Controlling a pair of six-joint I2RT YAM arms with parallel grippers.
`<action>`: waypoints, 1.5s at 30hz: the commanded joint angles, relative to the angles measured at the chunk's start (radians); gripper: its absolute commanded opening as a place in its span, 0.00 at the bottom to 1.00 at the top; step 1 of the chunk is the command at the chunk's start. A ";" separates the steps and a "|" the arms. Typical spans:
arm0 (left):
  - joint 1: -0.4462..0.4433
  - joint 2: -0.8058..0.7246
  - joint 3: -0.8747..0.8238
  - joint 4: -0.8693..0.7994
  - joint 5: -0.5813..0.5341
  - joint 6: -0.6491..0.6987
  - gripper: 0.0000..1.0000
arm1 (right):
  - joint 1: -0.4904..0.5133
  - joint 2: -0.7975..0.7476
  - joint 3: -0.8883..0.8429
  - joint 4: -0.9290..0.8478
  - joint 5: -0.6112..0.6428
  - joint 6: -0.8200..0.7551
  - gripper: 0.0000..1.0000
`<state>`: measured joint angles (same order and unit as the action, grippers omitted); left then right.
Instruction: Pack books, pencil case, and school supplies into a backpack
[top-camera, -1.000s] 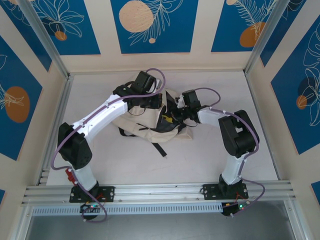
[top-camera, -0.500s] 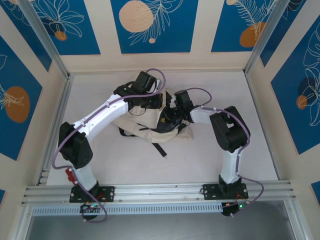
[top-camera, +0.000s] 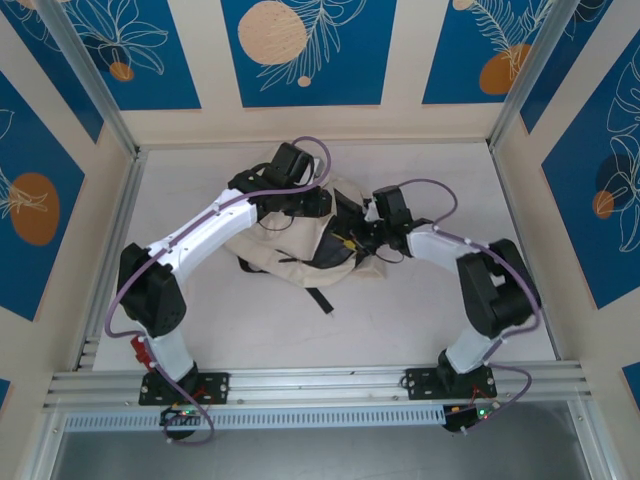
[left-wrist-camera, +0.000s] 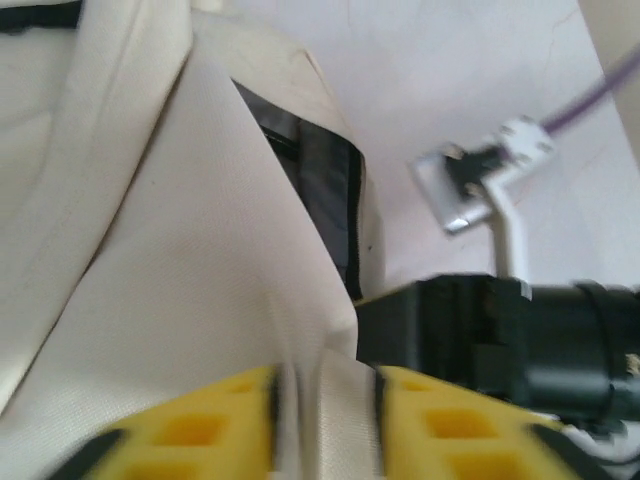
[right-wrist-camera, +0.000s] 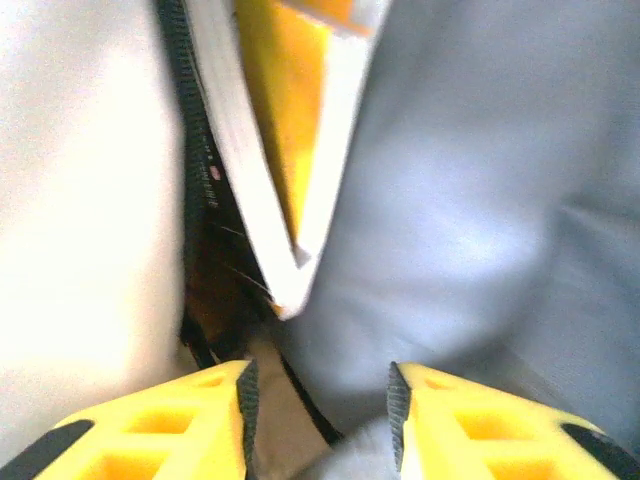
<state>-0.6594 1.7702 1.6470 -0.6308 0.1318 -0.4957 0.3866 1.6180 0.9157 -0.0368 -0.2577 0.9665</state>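
Now: your left gripper has its yellow fingers parted around a raised fold of the backpack; pinched or loose, you cannot tell. The backpack lies in the middle of the table, between both arms. Your right gripper is released, jaws apart at the black zip. A yellow book stands on edge there, its corner just ahead of the fingertips.

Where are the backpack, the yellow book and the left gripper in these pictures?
backpack (top-camera: 262, 248): top view, on its cream front fabric.
yellow book (right-wrist-camera: 275, 100): right wrist view, on its yellow cover.
left gripper (left-wrist-camera: 325, 415): left wrist view, midway between its yellow fingertips.
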 joint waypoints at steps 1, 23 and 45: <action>0.029 -0.046 -0.034 0.025 0.020 -0.027 0.51 | -0.033 -0.102 -0.044 -0.208 0.182 -0.064 0.46; 0.248 -0.334 -0.744 0.318 0.058 -0.346 0.67 | 0.187 -0.133 0.224 -0.519 0.352 -0.242 0.69; 0.263 -0.231 -0.757 0.458 0.078 -0.366 0.51 | 0.082 0.169 0.464 -0.580 0.601 -0.432 0.30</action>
<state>-0.4110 1.5478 0.8879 -0.1841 0.1955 -0.8646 0.4507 1.8107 1.3350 -0.5846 0.2684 0.5816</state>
